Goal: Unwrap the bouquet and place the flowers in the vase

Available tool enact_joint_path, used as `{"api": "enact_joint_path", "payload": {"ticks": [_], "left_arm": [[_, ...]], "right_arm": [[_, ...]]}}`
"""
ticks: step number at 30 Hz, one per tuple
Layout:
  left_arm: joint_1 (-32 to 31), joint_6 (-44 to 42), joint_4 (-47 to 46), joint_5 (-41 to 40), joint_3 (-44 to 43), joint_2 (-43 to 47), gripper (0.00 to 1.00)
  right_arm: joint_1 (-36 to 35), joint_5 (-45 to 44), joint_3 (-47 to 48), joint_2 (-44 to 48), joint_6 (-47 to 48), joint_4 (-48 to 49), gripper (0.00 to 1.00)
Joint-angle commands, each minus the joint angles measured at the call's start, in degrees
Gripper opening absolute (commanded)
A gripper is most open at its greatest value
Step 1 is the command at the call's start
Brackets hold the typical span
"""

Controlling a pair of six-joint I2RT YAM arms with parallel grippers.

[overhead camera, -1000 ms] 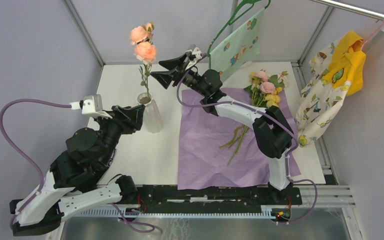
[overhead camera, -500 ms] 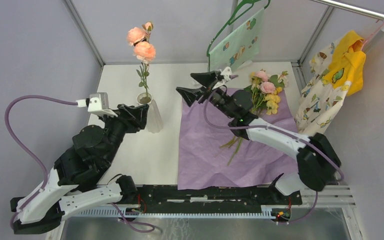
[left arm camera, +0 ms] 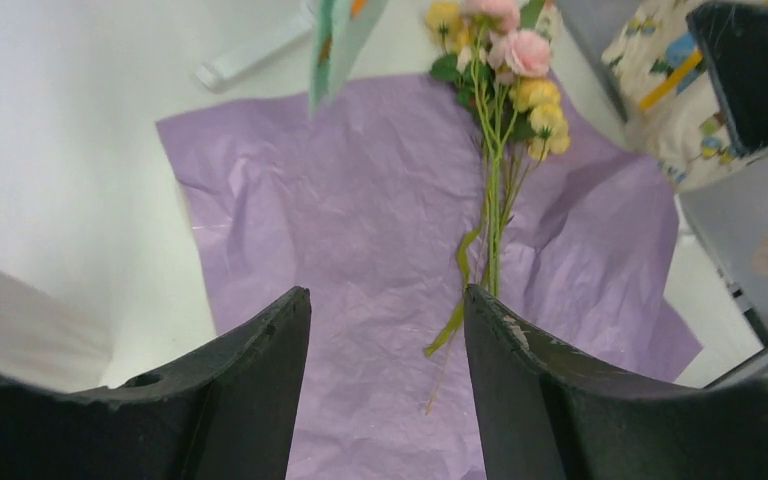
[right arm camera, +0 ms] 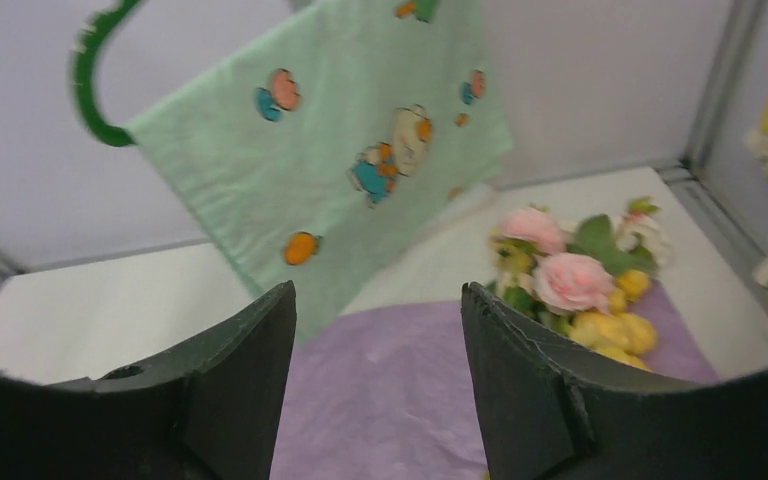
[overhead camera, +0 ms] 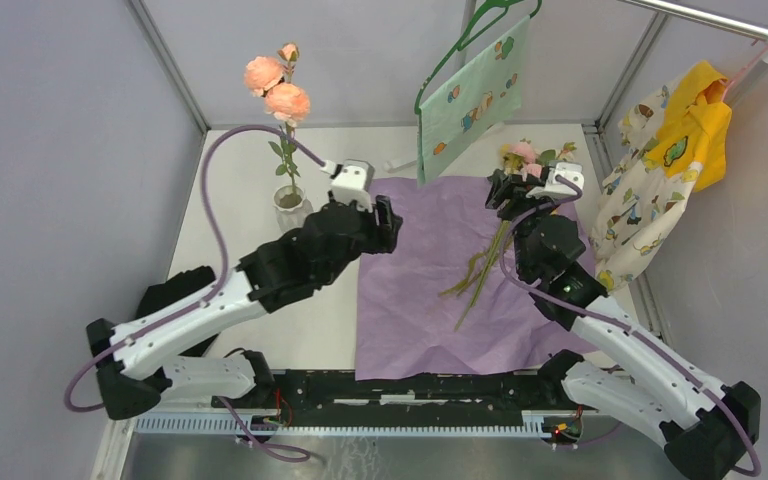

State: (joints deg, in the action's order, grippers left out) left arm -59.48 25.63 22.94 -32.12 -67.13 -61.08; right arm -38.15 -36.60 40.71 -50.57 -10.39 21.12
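Right gripper [right arm camera: 377, 395] – fingers spread, nothing between them. It hovers just short of the loose artificial roses, pink, yellow and cream on green stems [right arm camera: 570, 282], which lie ahead of it and slightly to its right on the flattened purple wrapping paper [overhead camera: 415, 300]. Stems trail back beneath and behind the fingers.

Left gripper [left arm camera: 385, 395] – also spread and empty, over the left edge of the paper; the roses are well ahead of it, across the sheet. The slim white ribbed vase [overhead camera: 289, 198] stands off to its left, near the wrist, already holding a tall spray of peach roses [overhead camera: 275, 88].

Step in hand, as I judge it: taking the next spray. Best done by dropping the right fingers astride the stems below the heads, across their line, high enough not to pinch paper with them. A mint-green patterned cloth on a hanger [right arm camera: 350, 150] hangs just ahead-left of the right gripper and should be kept clear on the lift.

Pose: right arm reaches forward from its base, elbow low, wrist levelled toward the back wall. Left arm stretches diagonally inward, wrist tipped down.
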Motion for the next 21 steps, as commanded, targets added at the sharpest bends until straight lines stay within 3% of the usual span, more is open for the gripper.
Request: {"api": "enact_joint_path", "payload": {"ticks": [1, 7, 14, 21], "left_arm": [[0.07, -2.02, -6.83, 5.11, -2.97, -5.92, 0.63], [0.13, -0.74, -8.84, 4.97, -1.60, -4.98, 0.63], [0.14, -1.05, -7.19, 2.76, 0.49, -2.82, 0.63], [0.13, -2.33, -6.56, 2.17, 0.84, -2.78, 0.63]], "right_arm": [[4.58, -5.68, 4.24, -4.47, -3.03, -15.35, 0.67], [14.97, 11.74, 14.66, -25.44, -6.70, -22.19, 0.54], [18.95, 16.60, 30.39, -48.17, -8.79, -28.22, 0.44], [21.93, 15.08, 40.33, -58.85, -9.14, -33.51, 0.39]]}}
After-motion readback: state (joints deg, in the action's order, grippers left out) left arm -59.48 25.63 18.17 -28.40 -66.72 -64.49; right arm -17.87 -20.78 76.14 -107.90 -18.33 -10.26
